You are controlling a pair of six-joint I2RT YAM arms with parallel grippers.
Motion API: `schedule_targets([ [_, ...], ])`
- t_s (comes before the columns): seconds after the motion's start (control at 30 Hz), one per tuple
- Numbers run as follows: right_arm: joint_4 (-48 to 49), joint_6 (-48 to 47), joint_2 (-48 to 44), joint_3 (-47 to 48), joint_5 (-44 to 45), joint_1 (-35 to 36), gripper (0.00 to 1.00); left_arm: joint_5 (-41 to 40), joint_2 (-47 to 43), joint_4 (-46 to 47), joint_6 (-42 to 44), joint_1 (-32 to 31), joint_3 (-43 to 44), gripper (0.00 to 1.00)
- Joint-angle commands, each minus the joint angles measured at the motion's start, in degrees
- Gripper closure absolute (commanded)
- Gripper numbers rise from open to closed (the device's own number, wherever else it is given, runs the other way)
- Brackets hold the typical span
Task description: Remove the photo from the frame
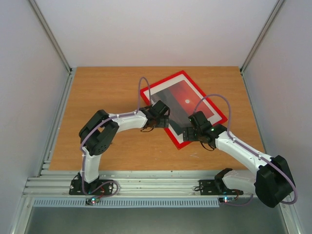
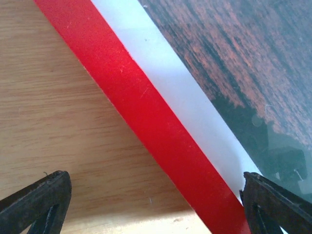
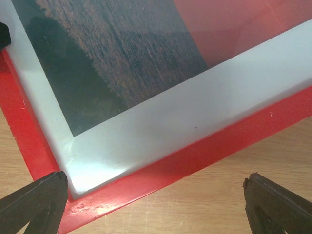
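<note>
The red frame (image 1: 163,81) lies flat and turned at an angle on the wooden table, right of centre. Inside it sits the photo (image 1: 187,95), with red sky, a small white sun and dark sea. My left gripper (image 1: 165,116) hangs open over the frame's left side. In its wrist view the red frame edge (image 2: 141,112) and the photo (image 2: 234,53) run diagonally between the fingers of the left gripper (image 2: 156,204). My right gripper (image 1: 191,127) is open over the near corner. There the frame (image 3: 204,156) and photo (image 3: 126,53) fill the right wrist view above the right gripper (image 3: 156,207). Neither gripper holds anything.
The wooden table (image 1: 107,92) is bare to the left of the frame. White walls close in the back and both sides. An aluminium rail (image 1: 146,183) carrying both arm bases runs along the near edge.
</note>
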Motion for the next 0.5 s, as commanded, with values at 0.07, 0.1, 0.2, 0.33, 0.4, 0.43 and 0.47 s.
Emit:
schedule_targets([
  [0.07, 0.7, 0.9, -1.3, -0.6, 1.1, -0.2, 0.02, -4.0, 1.4, -2.5, 2.8, -0.3, 0.9, 0.08],
  [0.1, 0.7, 0.8, -1.2, -0.6, 1.0, -0.2, 0.02, -4.2, 1.5, -2.7, 3.0, -0.3, 0.9, 0.09],
  [0.2, 0.6, 0.6, -1.3, -0.4, 0.6, -0.2, 0.02, -5.4, 1.3, -3.2, 3.7, -0.3, 0.4, 0.12],
  [0.33, 0.2, -0.4, -1.8, 0.0, 0.2, -0.1, 0.02, -6.5, 0.4, -4.0, 4.5, 0.9, -1.0, 0.14],
  [0.4, 0.2, -0.8, -2.0, 0.2, -0.1, 0.0, 0.02, -6.2, -0.4, -4.0, 4.7, 1.9, -2.2, 0.14],
  [0.43, 0.3, -1.0, -2.1, 0.3, -0.5, 0.0, 0.01, -5.8, -0.9, -3.8, 4.7, 2.6, -2.9, 0.14],
  [0.47, 0.3, -1.1, -2.0, 0.4, -0.8, 0.0, 0.02, -5.5, -1.4, -3.7, 4.7, 3.4, -3.6, 0.14],
])
